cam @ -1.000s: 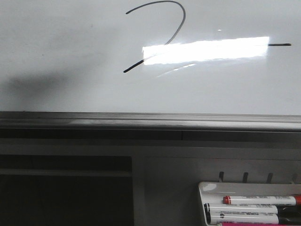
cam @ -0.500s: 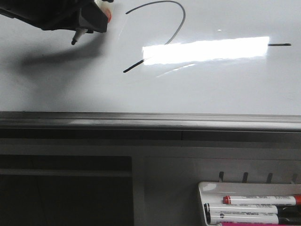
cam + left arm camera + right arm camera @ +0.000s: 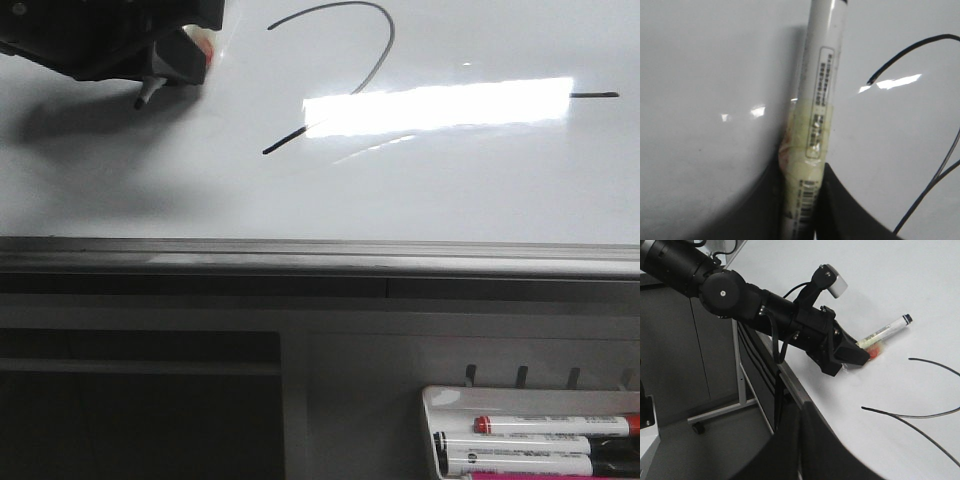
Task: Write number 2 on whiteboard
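Left gripper [image 3: 185, 55] is being seen clamped on a white marker [image 3: 816, 107], its dark tip [image 3: 140, 102] pointing down-left over the whiteboard [image 3: 480, 190], left of the number 2 [image 3: 375, 45]; whether the tip is touching cannot be told; the right gripper's state cannot be told; three markers [image 3: 555, 425] are lying flat in a white tray [image 3: 440, 398] below the board's grey lower edge [image 3: 320, 255]; bare board is lying open beneath the stroke
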Controlling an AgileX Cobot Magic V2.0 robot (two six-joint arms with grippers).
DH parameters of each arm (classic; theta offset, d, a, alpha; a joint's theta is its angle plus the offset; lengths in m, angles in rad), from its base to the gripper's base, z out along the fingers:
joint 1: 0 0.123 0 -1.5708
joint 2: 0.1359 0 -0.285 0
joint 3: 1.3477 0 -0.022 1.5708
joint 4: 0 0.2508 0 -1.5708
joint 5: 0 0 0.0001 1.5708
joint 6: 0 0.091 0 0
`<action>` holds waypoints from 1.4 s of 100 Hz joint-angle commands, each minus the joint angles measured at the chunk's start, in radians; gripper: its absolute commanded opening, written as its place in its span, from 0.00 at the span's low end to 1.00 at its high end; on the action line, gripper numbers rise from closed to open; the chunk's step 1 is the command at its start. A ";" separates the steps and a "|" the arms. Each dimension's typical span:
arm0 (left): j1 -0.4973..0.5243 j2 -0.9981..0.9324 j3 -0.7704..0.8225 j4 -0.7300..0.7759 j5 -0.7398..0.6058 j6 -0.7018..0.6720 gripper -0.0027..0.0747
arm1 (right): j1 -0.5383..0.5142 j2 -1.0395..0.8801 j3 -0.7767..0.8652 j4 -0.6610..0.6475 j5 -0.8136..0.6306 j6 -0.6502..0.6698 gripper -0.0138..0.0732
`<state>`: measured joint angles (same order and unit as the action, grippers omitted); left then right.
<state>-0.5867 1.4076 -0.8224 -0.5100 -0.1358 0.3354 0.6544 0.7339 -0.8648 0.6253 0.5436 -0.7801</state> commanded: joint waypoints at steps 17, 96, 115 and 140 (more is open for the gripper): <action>0.014 0.005 -0.026 -0.005 -0.064 -0.004 0.03 | -0.008 0.002 -0.026 0.032 -0.058 -0.001 0.08; 0.014 0.012 -0.026 -0.005 -0.064 -0.004 0.58 | -0.008 0.002 -0.026 0.032 -0.058 -0.001 0.08; 0.014 -0.048 -0.026 -0.003 -0.068 -0.004 0.64 | -0.008 0.000 -0.026 0.032 -0.066 -0.001 0.08; 0.014 -0.354 -0.026 0.082 0.055 0.006 0.65 | -0.008 -0.053 -0.022 -0.041 -0.109 -0.001 0.08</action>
<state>-0.5728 1.1908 -0.8205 -0.4822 -0.0832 0.3407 0.6530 0.7126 -0.8648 0.6095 0.5140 -0.7801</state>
